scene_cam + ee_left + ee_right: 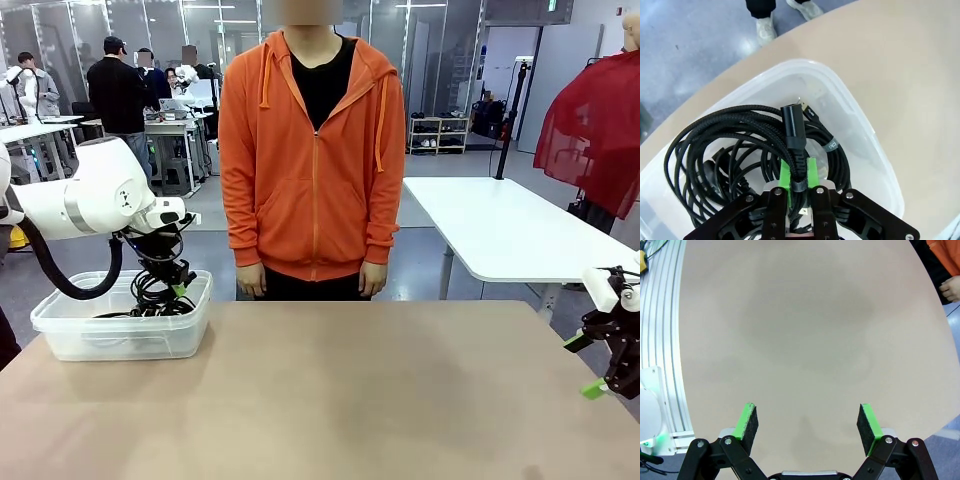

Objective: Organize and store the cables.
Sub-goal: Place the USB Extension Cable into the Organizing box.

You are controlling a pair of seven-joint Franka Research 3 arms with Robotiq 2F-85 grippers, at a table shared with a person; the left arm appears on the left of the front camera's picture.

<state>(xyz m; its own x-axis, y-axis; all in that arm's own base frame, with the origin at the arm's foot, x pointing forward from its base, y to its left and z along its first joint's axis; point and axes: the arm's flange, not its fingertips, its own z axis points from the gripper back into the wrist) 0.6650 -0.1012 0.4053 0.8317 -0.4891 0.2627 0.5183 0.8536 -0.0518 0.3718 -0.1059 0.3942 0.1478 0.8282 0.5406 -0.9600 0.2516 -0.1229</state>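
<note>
Left end effector (797, 175) pinches the cables (740, 150) over the clear bin (860, 130) at the table's left end, right end effector (807, 422) spread idle; snagged cord may lift back out.

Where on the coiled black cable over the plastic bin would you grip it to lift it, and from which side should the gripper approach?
Grip the cable at the strapped neck just behind its stiff black plug, coming straight down from above. There the loops gather into one narrow bundle that fits between the pads, while the bin walls block any sideways approach. The left gripper pinches that very spot now.
</note>
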